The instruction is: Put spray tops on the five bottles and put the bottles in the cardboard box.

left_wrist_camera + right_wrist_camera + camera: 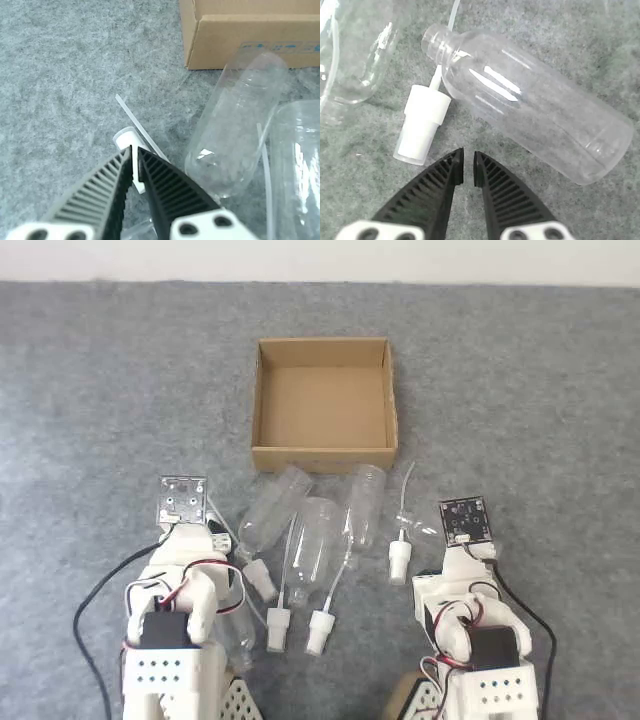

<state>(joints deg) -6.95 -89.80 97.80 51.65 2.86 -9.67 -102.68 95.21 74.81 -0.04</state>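
The open cardboard box (pixel 322 452) sits at the middle back of the grey mat. In front of it lie several clear bottles without tops (pixel 275 505) (pixel 312 540) (pixel 365 505), and white spray tops with thin tubes (pixel 278 628) (pixel 320 632) (pixel 399 562) lie nearer the arms. My left gripper (pixel 135 150) is shut just above a spray top (pixel 125 137), which lies beside a bottle (pixel 235 125) near the box corner (pixel 210 35). My right gripper (pixel 468 160) is shut and holds nothing. It points between a spray top (pixel 422 125) and a bottle (pixel 530 105) lying on its side.
Both arm bases (pixel 170 660) (pixel 485 660) stand at the near edge of the mat. One more bottle (pixel 240 635) lies against the left arm. Bare grey mat (pixel 100 390) stretches on either side of the box.
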